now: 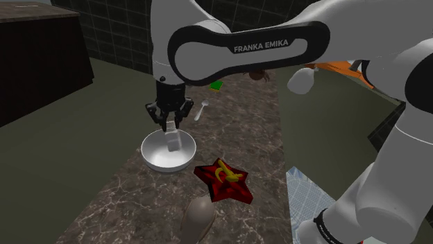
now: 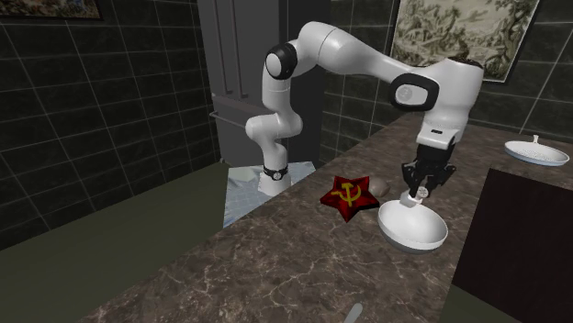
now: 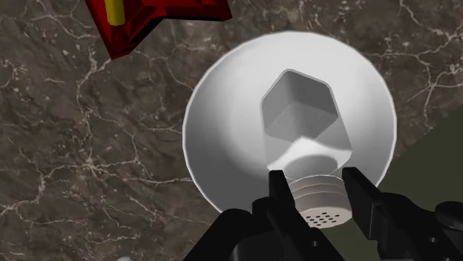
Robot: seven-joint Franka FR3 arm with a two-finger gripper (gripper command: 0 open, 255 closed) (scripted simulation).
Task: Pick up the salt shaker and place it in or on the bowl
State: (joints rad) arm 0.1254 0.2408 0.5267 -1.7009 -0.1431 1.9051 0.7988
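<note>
A white bowl sits on the dark marble counter. My black gripper hangs straight above it, shut on a white salt shaker. The fingers clasp its ribbed cap, whose holed top faces the wrist camera. The shaker's angular body points down into the bowl's hollow. Whether its base touches the bowl I cannot tell.
A red star-shaped thing with a yellow emblem lies close beside the bowl, and a brownish rounded object sits nearer the stand. A white spoon and a green item lie farther along the counter. A white dish rests at the far side.
</note>
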